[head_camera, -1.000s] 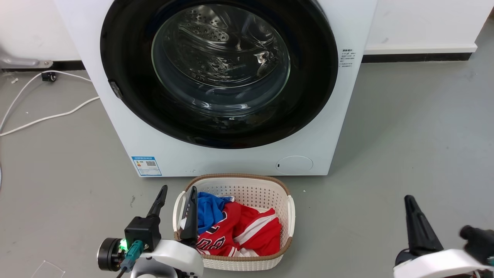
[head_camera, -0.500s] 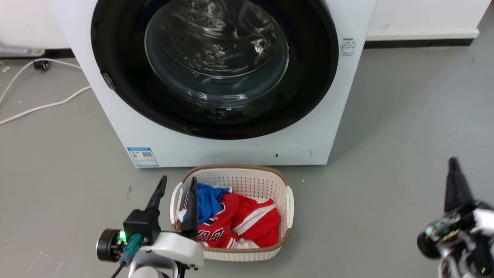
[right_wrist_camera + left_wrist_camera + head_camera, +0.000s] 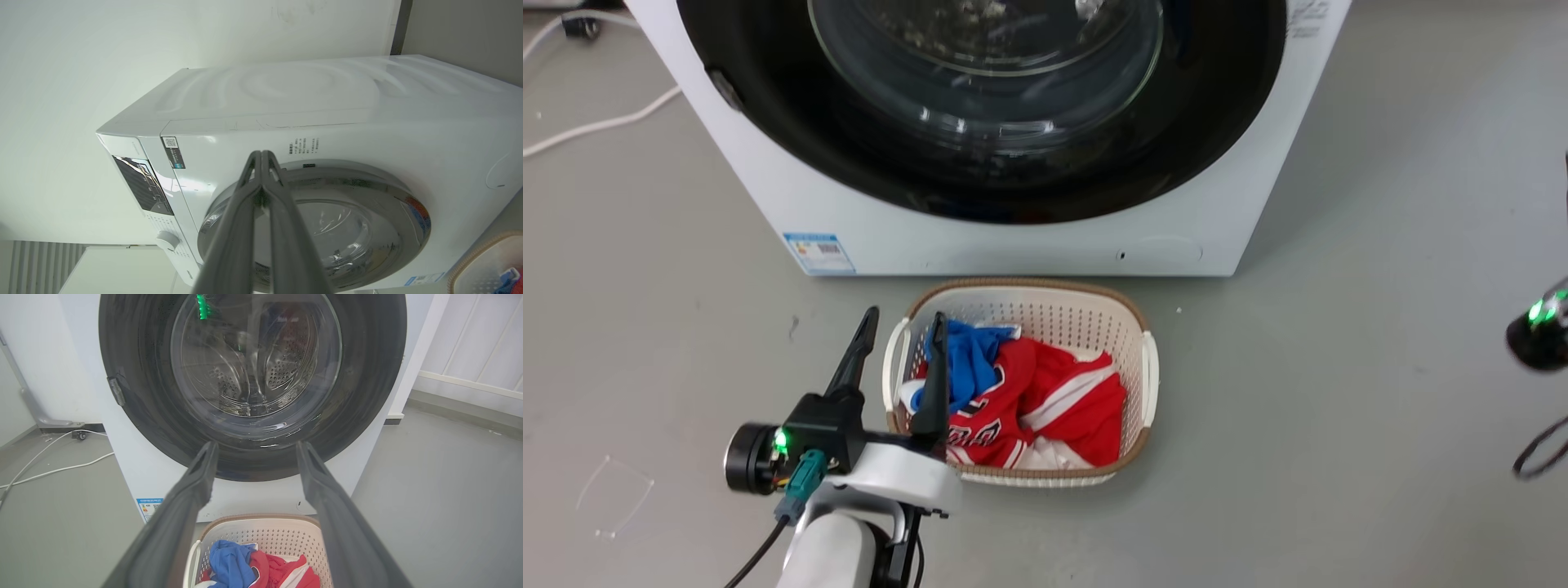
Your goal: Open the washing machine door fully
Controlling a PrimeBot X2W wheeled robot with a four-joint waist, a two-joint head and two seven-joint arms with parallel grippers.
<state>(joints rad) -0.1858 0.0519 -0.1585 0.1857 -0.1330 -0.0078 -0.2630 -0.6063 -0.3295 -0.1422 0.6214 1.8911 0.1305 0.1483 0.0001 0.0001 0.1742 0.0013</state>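
Reach begun: swings right gripper [image 3: 261, 153] up to right edge, fingers together, empty; left gripper [image 3: 907, 314] spread, empty; door [image 3: 984, 106] untouched.

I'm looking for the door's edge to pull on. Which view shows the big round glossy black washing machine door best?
The left wrist view: the big round glossy black washing machine door faces it nearly whole. The head view crops its upper part; the right wrist view sees it sideways, partly behind the right gripper.

Bright, even light — soft shadows, glare on door [image 3: 253, 375]
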